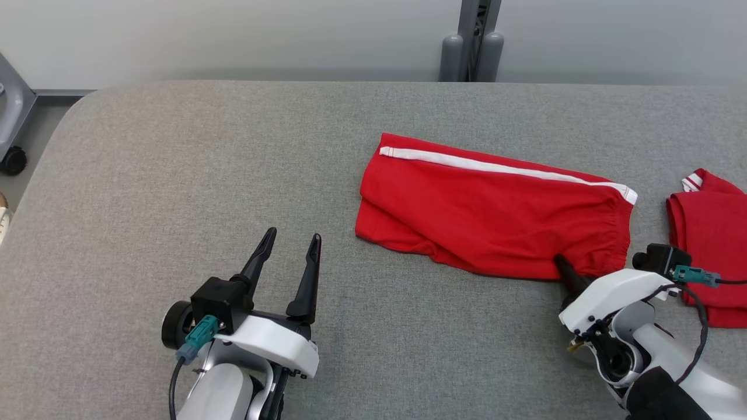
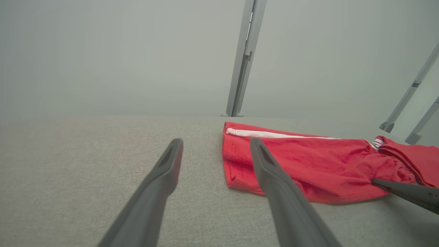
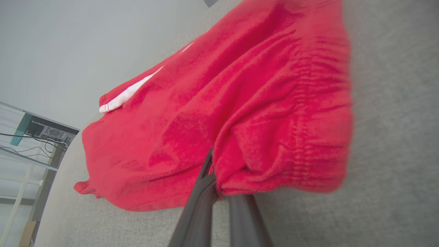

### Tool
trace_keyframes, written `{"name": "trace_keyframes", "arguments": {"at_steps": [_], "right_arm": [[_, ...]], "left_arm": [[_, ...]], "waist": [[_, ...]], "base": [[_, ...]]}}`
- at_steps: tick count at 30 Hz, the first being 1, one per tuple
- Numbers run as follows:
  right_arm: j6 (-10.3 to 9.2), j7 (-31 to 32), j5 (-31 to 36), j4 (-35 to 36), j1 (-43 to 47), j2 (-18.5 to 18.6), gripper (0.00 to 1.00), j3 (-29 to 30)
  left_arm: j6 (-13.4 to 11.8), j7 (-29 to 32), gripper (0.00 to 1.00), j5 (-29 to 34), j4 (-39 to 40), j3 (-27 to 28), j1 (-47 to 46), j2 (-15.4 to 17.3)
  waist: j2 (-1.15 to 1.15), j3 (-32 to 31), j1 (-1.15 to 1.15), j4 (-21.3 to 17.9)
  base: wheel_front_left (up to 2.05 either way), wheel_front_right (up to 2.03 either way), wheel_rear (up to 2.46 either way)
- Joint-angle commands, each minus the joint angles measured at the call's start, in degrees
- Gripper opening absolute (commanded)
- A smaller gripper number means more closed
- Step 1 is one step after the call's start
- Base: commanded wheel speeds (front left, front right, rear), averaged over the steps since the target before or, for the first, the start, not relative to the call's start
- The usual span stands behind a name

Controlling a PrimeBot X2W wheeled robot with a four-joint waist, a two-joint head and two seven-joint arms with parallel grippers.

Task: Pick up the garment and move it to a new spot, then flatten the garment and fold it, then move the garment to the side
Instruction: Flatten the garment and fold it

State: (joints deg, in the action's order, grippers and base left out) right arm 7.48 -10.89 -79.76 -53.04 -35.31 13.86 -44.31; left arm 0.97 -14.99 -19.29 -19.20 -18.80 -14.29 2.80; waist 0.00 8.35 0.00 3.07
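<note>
The right end effector [image 1: 561,262] was closed, its two dark fingers pressed together and clamped on the near edge of the garment [image 1: 490,216]. In the right wrist view the red cloth was pinched between the fingertips of that end effector [image 3: 211,164] and bunched into a fold just above them. The grip sat close to the gathered elastic waistband [image 1: 613,233], at the garment's right end.

The left end effector [image 1: 293,234] had its fingers spread apart with nothing between them, above bare grey fabric of the desk [image 1: 175,175], well apart from the garment and to its left.

The garment, a pair of red shorts, lay folded on the desk right of centre, long side running left to right. A white stripe [image 1: 496,167] ran along its far edge. Its near left corner showed loose layers, one over another.

A second red garment [image 1: 712,233] lay near the waistband end, at the desk's right edge. A grey post [image 1: 475,41] stood behind the desk's far edge.
</note>
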Motion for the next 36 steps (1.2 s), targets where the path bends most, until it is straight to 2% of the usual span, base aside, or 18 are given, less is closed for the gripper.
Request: {"name": "trace_keyframes", "arguments": {"at_steps": [1,13,21,30,31,32,33,36], "right_arm": [[0.02,0.4,0.5,0.1,0.6,0.7,0.00,-0.4],[0.02,4.4,5.5,5.6,2.3,7.5,0.00,-9.3],[0.02,4.5,5.5,6.5,3.2,9.2,0.00,-12.0],[0.02,3.0,7.5,3.8,3.5,9.9,0.00,-15.4],[0.02,2.3,7.5,3.5,3.3,9.6,0.39,-15.5],[0.02,1.7,7.2,3.3,3.3,9.2,0.91,-15.3],[0.02,1.4,6.5,3.1,3.3,8.9,1.00,-14.9],[0.02,0.6,4.9,3.5,3.9,8.5,1.00,-14.2]], "left_arm": [[0.0,-0.3,1.00,-0.4,-0.1,0.1,0.1,0.3],[-0.4,-0.3,1.00,-0.5,-0.8,0.0,1.1,0.3],[-0.4,-0.3,1.00,-0.7,-1.1,-0.3,1.8,0.2],[-0.2,-0.3,1.00,-0.4,-1.5,-0.4,2.3,0.2],[-0.2,-0.3,1.00,-0.4,-1.5,-0.4,2.5,0.2],[-0.2,-0.3,1.00,-0.4,-1.6,-0.5,2.6,0.3],[-0.1,-0.3,1.00,-0.4,-1.6,-0.5,2.7,0.3],[-0.1,-0.3,1.00,-0.4,-1.8,-0.6,3.1,0.3]], "waist": [[0.00,-0.2,0.00,-0.1],[0.00,-2.2,0.00,-1.4],[0.00,-3.4,0.00,-2.0],[0.00,-4.6,0.00,-2.3],[0.00,-4.7,0.00,-2.3],[0.00,-4.9,0.00,-2.4],[0.00,-5.1,0.00,-2.5],[0.00,-5.8,0.00,-2.7]], "base": [[0.00,0.00,0.00],[0.00,0.00,0.00],[0.00,0.00,0.00],[0.00,0.00,0.00],[0.00,0.00,0.00],[0.00,0.00,0.00],[0.00,0.00,0.00],[0.00,0.00,0.00]]}}
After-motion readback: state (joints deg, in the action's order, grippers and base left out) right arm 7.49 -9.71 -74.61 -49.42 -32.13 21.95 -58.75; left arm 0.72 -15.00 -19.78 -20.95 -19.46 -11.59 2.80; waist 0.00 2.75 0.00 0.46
